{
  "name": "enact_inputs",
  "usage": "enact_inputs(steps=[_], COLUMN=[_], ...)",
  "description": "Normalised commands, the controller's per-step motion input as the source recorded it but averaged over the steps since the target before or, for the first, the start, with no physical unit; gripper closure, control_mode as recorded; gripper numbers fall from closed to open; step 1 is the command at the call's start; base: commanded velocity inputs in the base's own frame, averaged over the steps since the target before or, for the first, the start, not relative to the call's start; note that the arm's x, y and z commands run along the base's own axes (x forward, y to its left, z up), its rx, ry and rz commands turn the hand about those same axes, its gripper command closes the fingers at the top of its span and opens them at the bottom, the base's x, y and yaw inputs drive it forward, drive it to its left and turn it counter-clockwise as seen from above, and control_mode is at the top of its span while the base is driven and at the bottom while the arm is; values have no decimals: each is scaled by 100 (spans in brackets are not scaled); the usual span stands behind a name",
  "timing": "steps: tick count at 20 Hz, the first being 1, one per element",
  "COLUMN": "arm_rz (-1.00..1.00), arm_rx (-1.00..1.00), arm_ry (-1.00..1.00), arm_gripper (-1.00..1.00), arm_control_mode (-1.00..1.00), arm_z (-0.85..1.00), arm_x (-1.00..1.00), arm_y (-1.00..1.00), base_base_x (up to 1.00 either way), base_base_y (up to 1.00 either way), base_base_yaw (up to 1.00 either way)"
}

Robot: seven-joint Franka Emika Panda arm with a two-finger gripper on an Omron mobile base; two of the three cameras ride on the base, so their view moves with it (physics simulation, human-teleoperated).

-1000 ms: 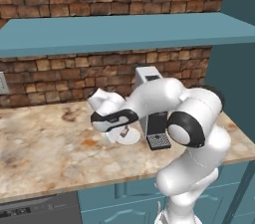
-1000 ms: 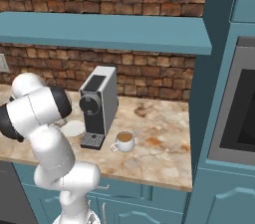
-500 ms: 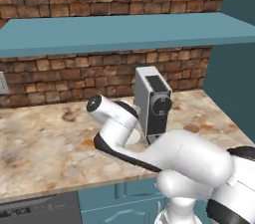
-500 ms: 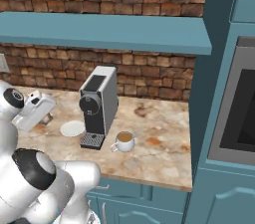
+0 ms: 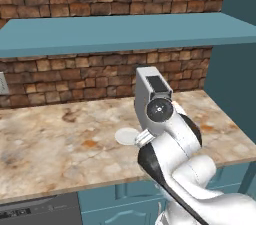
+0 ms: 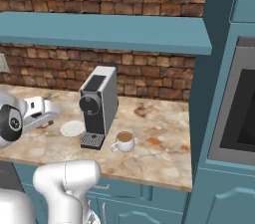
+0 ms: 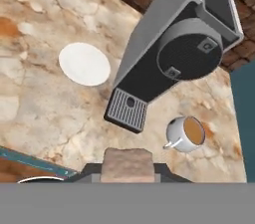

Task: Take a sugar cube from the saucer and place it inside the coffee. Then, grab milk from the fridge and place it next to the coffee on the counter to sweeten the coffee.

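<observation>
My gripper [image 7: 128, 169] is shut on the sugar cube [image 7: 128, 162], a tan-brown block between the dark fingertips. In the hand view it hangs high over the counter [image 7: 45, 113], above the ground between the bare white saucer [image 7: 84, 63] and the coffee [image 7: 188, 133], a white cup of brown liquid. From the right base view the hand [image 6: 41, 110] hovers left of the saucer [image 6: 72, 128], and the coffee [image 6: 123, 141] stands right of the machine's drip tray. The arm hides part of the saucer [image 5: 125, 136] in the left base view. The milk and the fridge are out of view.
A tall grey-and-black coffee machine [image 6: 98, 106] stands between saucer and cup. A teal shelf [image 6: 99, 31] runs above the counter against the brick wall. A built-in oven [image 6: 239, 113] sits in the tall teal cabinet at the right.
The hand has risen from the saucer and swung up and to the right with the sugar cube held. The arm's elbow has swept low in front of the cameras.
</observation>
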Motion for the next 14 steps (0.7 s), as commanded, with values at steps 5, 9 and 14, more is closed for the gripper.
enact_inputs(steps=[5,9,14], arm_rz=[-20,-20,-10], arm_rx=[45,54,44], arm_ry=[-7,0,0], arm_gripper=[100,100,100], arm_control_mode=[-100,-100,-100], arm_z=[58,27,0], arm_x=[-32,0,8], arm_y=[-99,-100,-100], base_base_x=[0,0,0], base_base_y=[0,0,0], base_base_yaw=[0,0,0])
